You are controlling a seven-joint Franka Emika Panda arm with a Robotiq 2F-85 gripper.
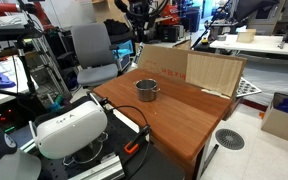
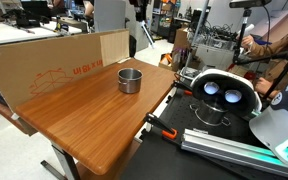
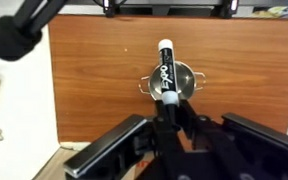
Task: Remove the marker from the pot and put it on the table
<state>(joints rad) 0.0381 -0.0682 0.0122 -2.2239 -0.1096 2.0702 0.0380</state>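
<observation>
The marker, black with a white cap end, is held in my gripper and sticks out beyond the fingertips. In the wrist view it hangs high above the shiny silver pot, which stands on the reddish-brown table. The pot shows in both exterior views, near the middle of the table, and looks empty. The gripper is the dark shape high above the pot in an exterior view; the marker is small but can be made out there.
A pale plywood board and a cardboard box stand along the table's far edge. An office chair is beside the table. White robot hardware and cables sit at the near end.
</observation>
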